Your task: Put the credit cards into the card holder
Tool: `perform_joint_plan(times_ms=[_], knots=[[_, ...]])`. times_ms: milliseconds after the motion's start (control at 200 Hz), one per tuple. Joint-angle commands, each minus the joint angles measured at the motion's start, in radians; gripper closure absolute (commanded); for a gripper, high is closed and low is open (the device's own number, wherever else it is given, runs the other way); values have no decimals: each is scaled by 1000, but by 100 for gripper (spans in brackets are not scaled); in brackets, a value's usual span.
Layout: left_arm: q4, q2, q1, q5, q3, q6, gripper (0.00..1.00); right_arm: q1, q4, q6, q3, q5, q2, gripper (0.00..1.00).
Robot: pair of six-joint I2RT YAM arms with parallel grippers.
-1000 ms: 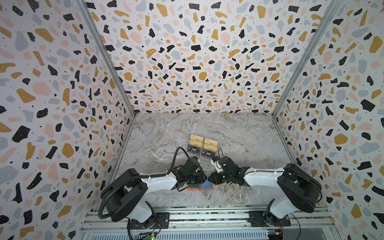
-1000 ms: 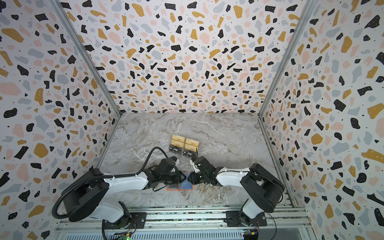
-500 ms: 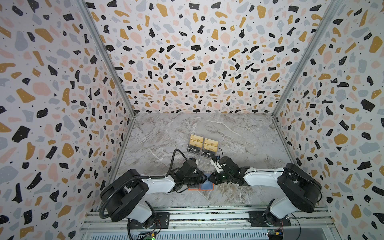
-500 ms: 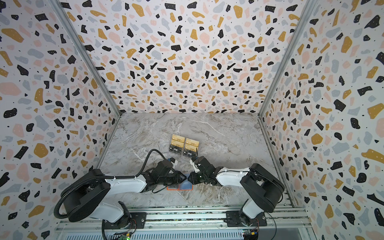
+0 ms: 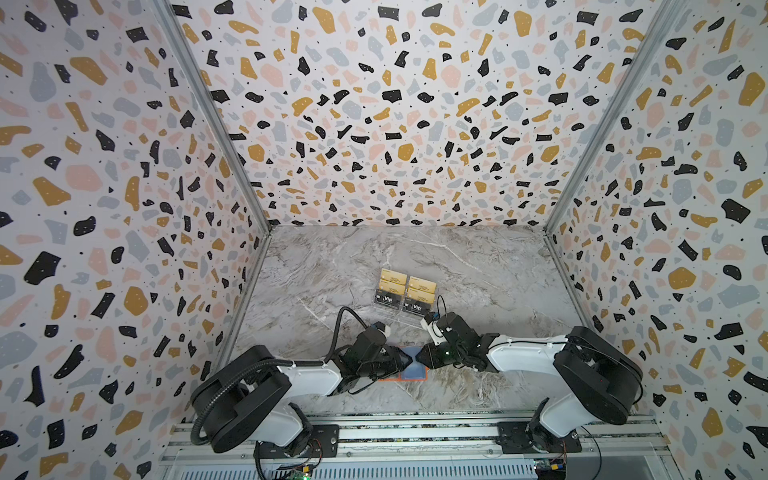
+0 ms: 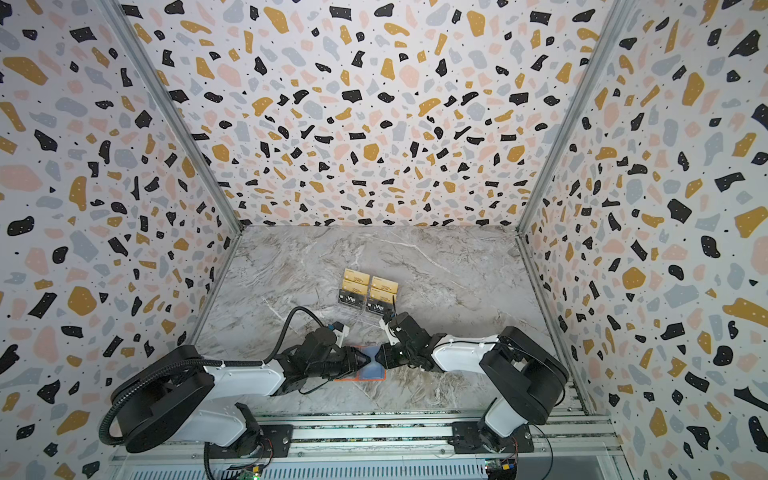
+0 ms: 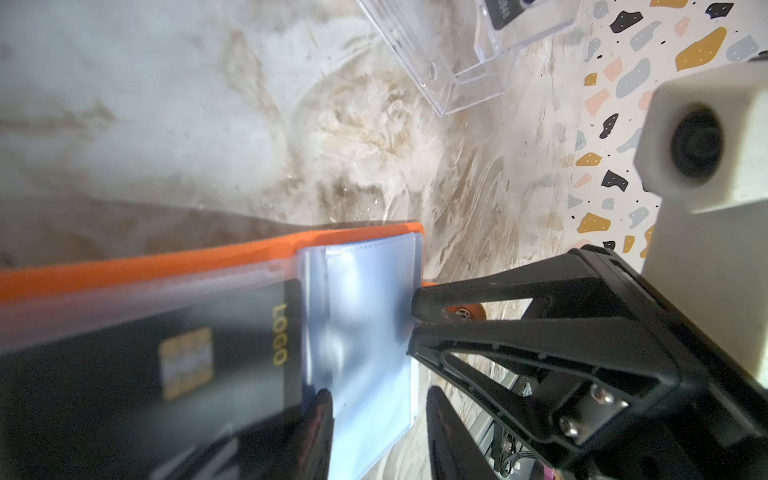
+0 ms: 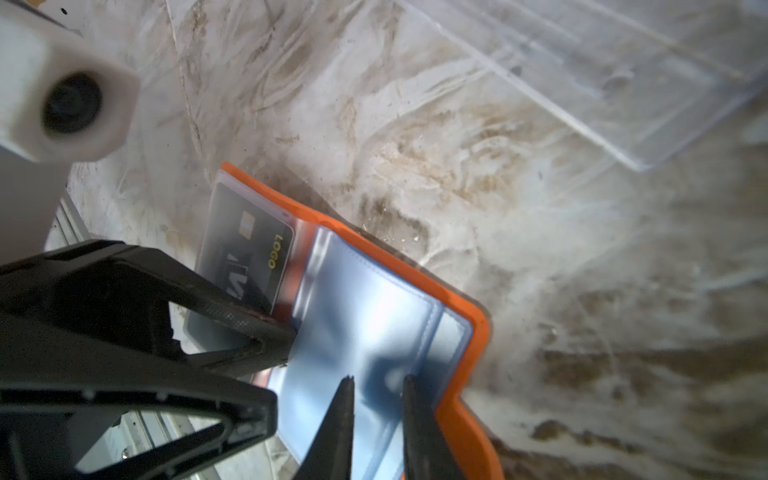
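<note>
So the card holder [image 5: 413, 371] is lying open near the front edge of the marble table [image 5: 478, 270], dead centre between both arms. One black card [image 8: 249, 249] with gold LOGO print is tucked in a clear sleeve on the half nearer the left arm. My left gripper [image 8: 282, 370] is roughly half open over the middle of the holder, one fingertip right at that card's corner, nothing clamped. The right gripper [image 7: 413, 328] shows just a narrow gap, tips at the outer edge of the loose bluish sleeve page, and I don't see anything pinched there either. The other credit cards [image 5: 422, 286], gold ones and black Vip ones, sit in the clear acrylic stand [image 7: 465, 79] just behind the holder.
</note>
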Motion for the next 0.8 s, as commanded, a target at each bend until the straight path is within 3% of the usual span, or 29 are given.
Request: perform_joint_plan(times_ms=[0,796], knots=[[49,18,-3,21,-14,-18,60,10,-32,0,8,15,20,77],[254,87,62,119,-20,-9,59,12,-36,3,5,24,7,77]])
